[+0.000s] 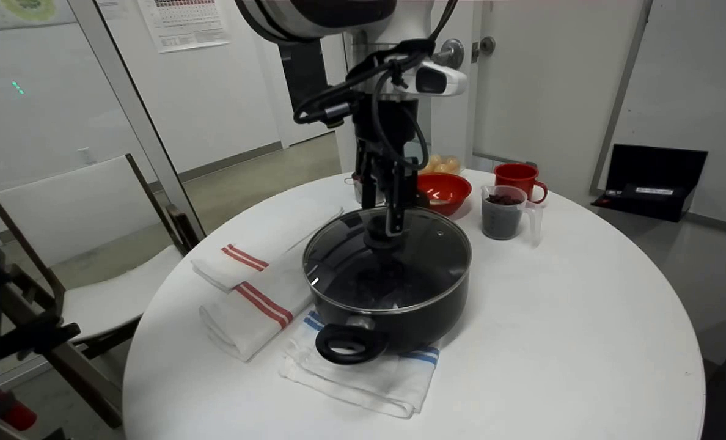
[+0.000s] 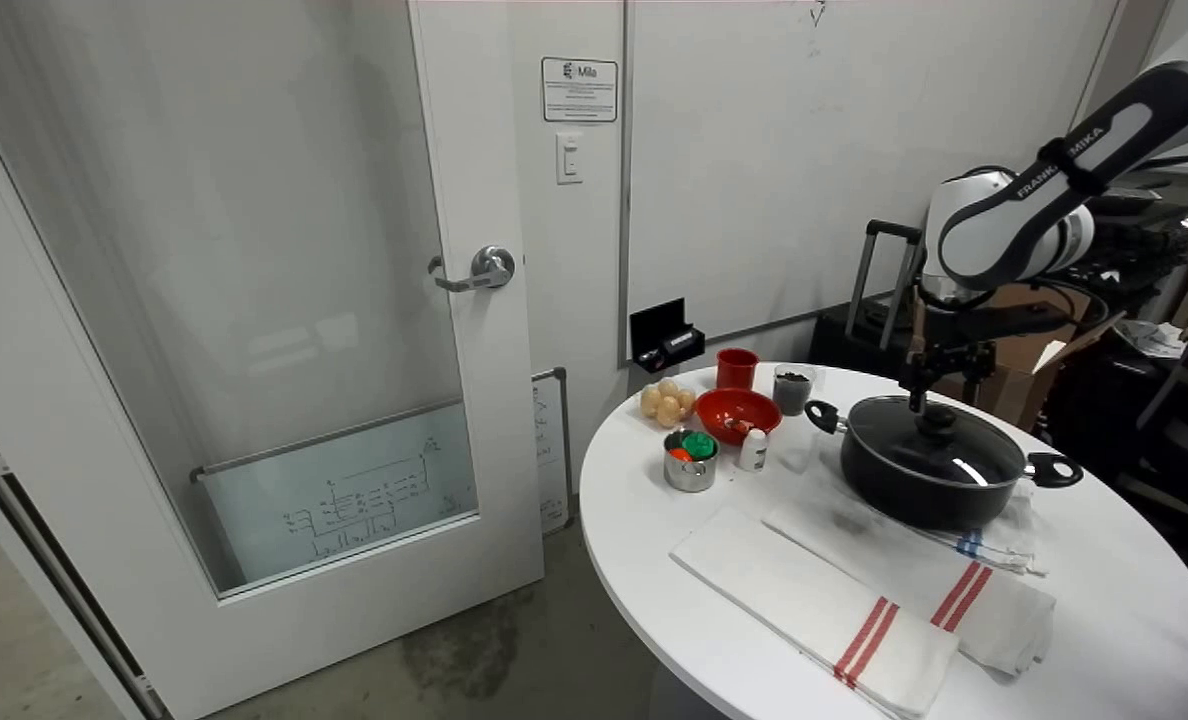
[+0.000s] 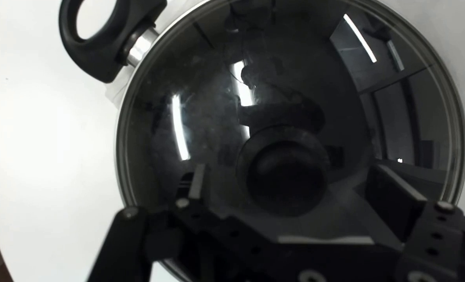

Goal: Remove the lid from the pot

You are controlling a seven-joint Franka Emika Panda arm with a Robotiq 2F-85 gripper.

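You had the gripper (image 3: 289, 180) spread wide about the knob (image 3: 287, 188) of the lid (image 3: 217, 117), gripping nothing.
Left to right in an exterior view: red-striped towels (image 1: 250, 311) lay toward the table's left edge (image 1: 155, 366); the pot (image 1: 424, 327), lid on, sat further in, partly over a blue-striped towel (image 1: 369, 385); red bowl (image 1: 454, 183), measuring cup (image 1: 500, 220), red mug (image 1: 517, 175) stood toward the far edge.

In exterior view: pot (image 1: 439, 321) on towel (image 1: 375, 385) on tbl (image 1: 571, 324), lid (image 1: 430, 263) on pot; 2 more towels (image 1: 241, 324) L of pot, bowl (image 1: 448, 188) behind, measuring jug (image 1: 500, 219) R of bowl, mug (image 1: 516, 174) behind jug, chair (image 1: 88, 214) L of tbl. Wrist view: gripper (image 3: 293, 190) over lid, knob (image 3: 286, 176) betw. fingers (image 3: 391, 199). In exterior view: cup (image 2: 690, 472) before bowl, bottle (image 2: 753, 452) just R of cup.
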